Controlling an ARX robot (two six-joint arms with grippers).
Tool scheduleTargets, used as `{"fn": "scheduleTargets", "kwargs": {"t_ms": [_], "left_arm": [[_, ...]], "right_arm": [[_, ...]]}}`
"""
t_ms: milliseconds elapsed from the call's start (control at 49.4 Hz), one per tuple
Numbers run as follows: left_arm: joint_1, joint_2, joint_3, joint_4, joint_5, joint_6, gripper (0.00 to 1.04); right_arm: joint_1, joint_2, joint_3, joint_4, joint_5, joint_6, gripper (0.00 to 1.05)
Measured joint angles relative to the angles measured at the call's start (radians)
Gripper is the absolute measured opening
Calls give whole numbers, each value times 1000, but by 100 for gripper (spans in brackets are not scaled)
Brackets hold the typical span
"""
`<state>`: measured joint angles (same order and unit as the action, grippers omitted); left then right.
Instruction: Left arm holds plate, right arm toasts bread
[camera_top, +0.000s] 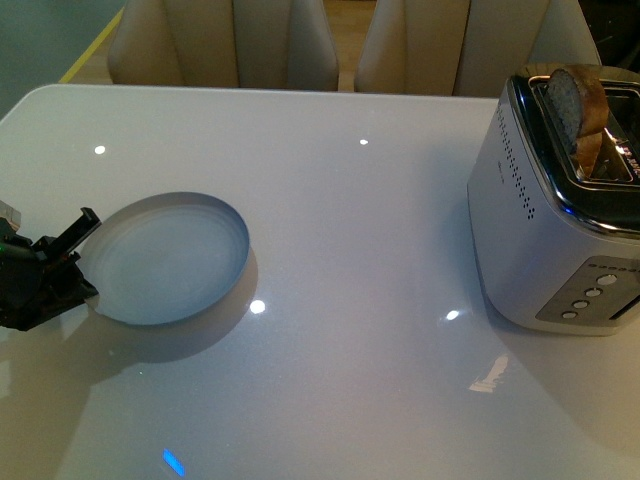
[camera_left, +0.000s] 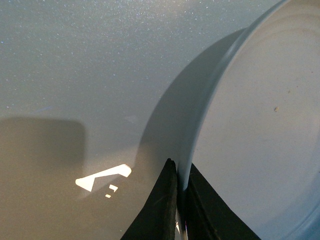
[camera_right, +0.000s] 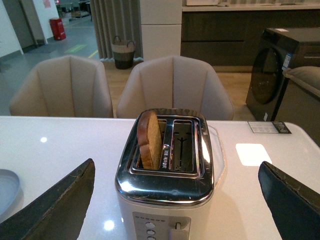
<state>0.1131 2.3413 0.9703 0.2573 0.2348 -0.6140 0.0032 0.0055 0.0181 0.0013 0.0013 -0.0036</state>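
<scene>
while the left gripper (camera_left: 181, 200) pinches the plate (camera_top: 168, 258) rim at its 9 o'clock, steadying it | right gripper (camera_right: 175, 197) spread wide, facing toaster (camera_right: 167, 175) | bread (camera_right: 150, 140) upright in slot

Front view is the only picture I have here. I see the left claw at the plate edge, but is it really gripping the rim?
Observer: Yes. In the left wrist view the left claw has the rim of the plate pinched between its two fingers.
Operator: Good. I cannot see the right claw at all. Where is it?
Observer: The right wrist view shows the right claw open, its fingers wide apart on both sides of the toaster, touching nothing.
Operator: How many slots has the toaster, and which one holds the bread?
Observer: Two slots. The bread stands in the slot on the plate's side; the other slot is empty.
</scene>
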Motion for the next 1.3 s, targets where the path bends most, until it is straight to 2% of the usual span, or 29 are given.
{"fn": "scheduleTargets", "kwargs": {"t_ms": [162,203,425,527,648,689,891,1073,1296], "left_arm": [[-3,11,3,24,-3,-18,3],[-5,11,3,28,-3,-23,8],[-8,11,3,45,-22,-50,54],[-10,3,1,45,-21,-52,70],[-13,-64,-3,17,-21,-32,94],[-14,-89,-4,13,-18,-26,99],[-23,-263,-5,-44,-10,-3,98],[-58,-491,10,-170,-6,5,98],[-164,-723,129,-484,-163,6,98]], "right_arm": [[0,0,0,0,0,0,96],[0,0,0,0,0,0,96],[0,0,0,0,0,0,96],[0,0,0,0,0,0,96],[0,0,0,0,0,0,96],[0,0,0,0,0,0,96],[0,0,0,0,0,0,96],[0,0,0,0,0,0,96],[0,0,0,0,0,0,96]]}}
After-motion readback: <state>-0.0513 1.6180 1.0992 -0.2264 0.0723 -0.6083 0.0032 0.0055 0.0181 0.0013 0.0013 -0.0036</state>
